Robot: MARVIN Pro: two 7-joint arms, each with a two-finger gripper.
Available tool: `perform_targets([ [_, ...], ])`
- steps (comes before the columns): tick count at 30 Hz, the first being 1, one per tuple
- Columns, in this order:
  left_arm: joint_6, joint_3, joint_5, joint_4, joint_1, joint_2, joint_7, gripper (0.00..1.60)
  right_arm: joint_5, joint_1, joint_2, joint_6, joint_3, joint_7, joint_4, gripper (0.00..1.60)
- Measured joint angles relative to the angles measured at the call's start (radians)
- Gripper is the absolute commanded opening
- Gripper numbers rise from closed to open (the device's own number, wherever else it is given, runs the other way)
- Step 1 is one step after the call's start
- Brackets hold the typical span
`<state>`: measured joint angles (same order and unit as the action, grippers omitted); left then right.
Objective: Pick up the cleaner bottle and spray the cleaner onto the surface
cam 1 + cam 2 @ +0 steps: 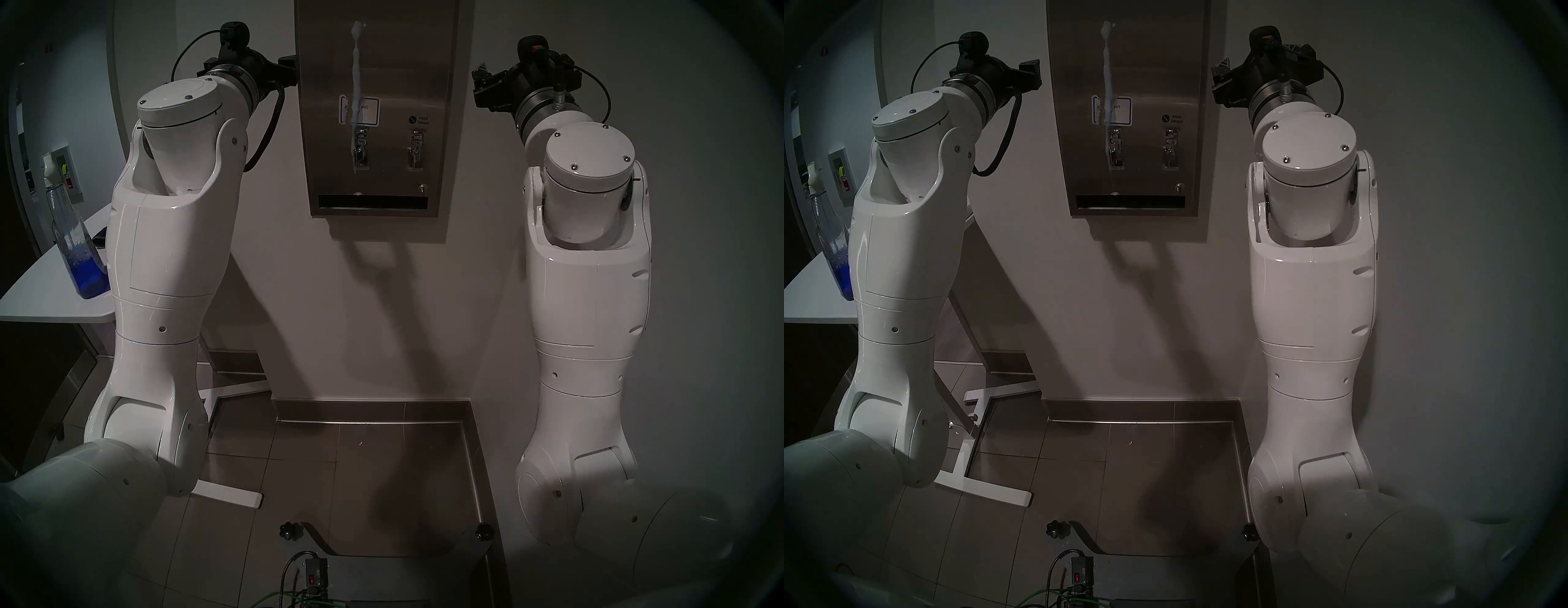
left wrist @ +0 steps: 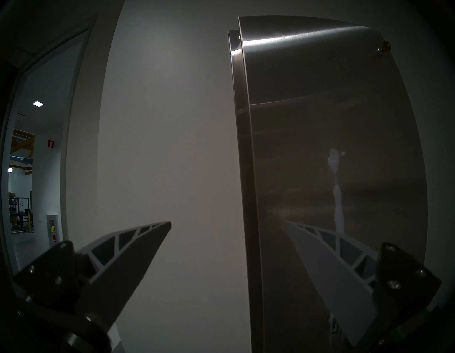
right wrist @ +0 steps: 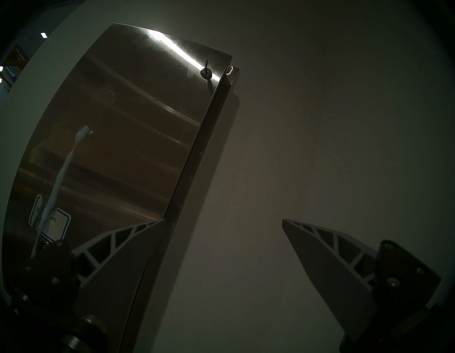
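The cleaner bottle (image 1: 78, 250) (image 1: 835, 250) stands upright on the white table at far left, with blue liquid at its bottom, and nothing grips it. The surface, a steel wall dispenser (image 1: 403, 63) (image 1: 1157, 55) (image 2: 320, 111) (image 3: 128, 148), carries a white foamy streak of cleaner (image 1: 355, 63) (image 1: 1107, 63) (image 2: 337, 197) (image 3: 61, 172) running down over its sticker and left lever. My left gripper (image 1: 286, 70) (image 1: 1032, 74) (image 2: 229, 223) hangs open and empty at the dispenser's upper left edge. At its upper right my right gripper (image 1: 481, 85) (image 1: 1221, 80) (image 3: 223, 220) is also open and empty.
The white table (image 1: 38, 297) stands left of my left arm, its white feet (image 1: 229, 496) on the tiled floor. A dark item (image 1: 99, 237) lies on it behind the bottle. A doorway (image 2: 37, 172) opens at far left. Plain wall surrounds the dispenser.
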<state>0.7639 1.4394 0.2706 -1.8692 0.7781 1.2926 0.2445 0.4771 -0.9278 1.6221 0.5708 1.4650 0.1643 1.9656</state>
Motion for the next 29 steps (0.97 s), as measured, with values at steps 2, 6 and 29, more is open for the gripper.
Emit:
perform_targets([
  [2, 0.008, 0.000, -0.002, -0.006, 0.003, 0.000, 0.004, 1.60, 0.000, 0.000, 0.000, 0.000, 0.000, 0.000, 0.000, 1.60],
  [6, 0.014, 0.001, -0.003, -0.011, 0.007, -0.001, 0.010, 1.60, 0.000, 0.000, 0.000, 0.000, 0.000, 0.000, 0.000, 1.60],
  [29, 0.013, 0.001, -0.004, -0.019, 0.012, -0.001, 0.016, 1.60, 0.000, 0.000, 0.000, 0.000, 0.000, 0.000, 0.000, 1.60],
])
